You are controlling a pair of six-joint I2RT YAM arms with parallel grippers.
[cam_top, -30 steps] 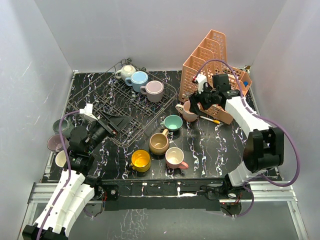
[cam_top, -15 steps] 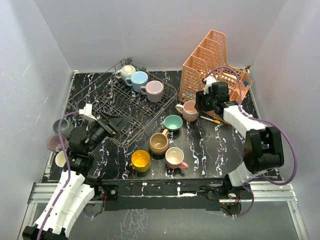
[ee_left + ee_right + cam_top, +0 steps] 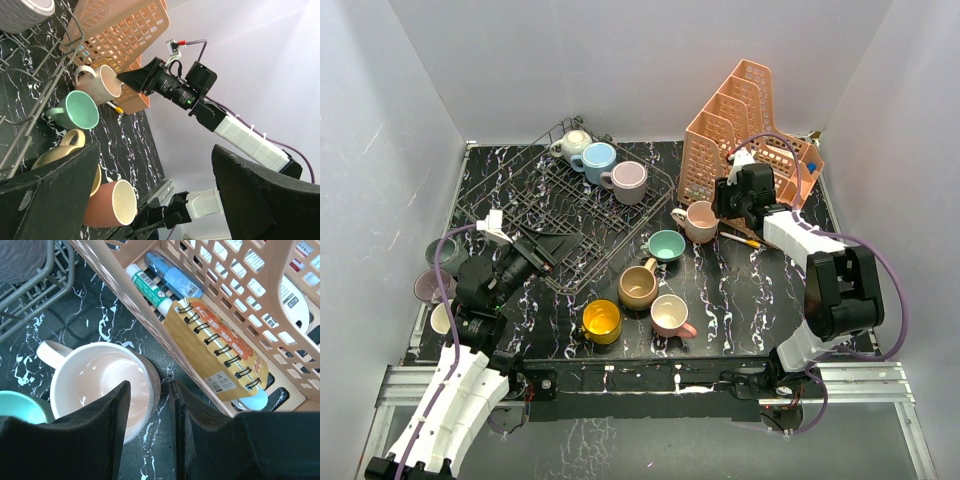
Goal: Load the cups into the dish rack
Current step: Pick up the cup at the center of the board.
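The right claw (image 3: 150,387) straddles the rim of the pink cup (image 3: 95,375) beside the orange organizer (image 3: 740,130) on the desk (image 3: 740,290); I cannot tell if it grips. The left claw (image 3: 155,155) gapes wide by the dish rack (image 3: 560,200).

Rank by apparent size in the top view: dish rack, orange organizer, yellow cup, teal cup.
1. dish rack
2. orange organizer
3. yellow cup and teal cup: they look about alike, so not ranked.
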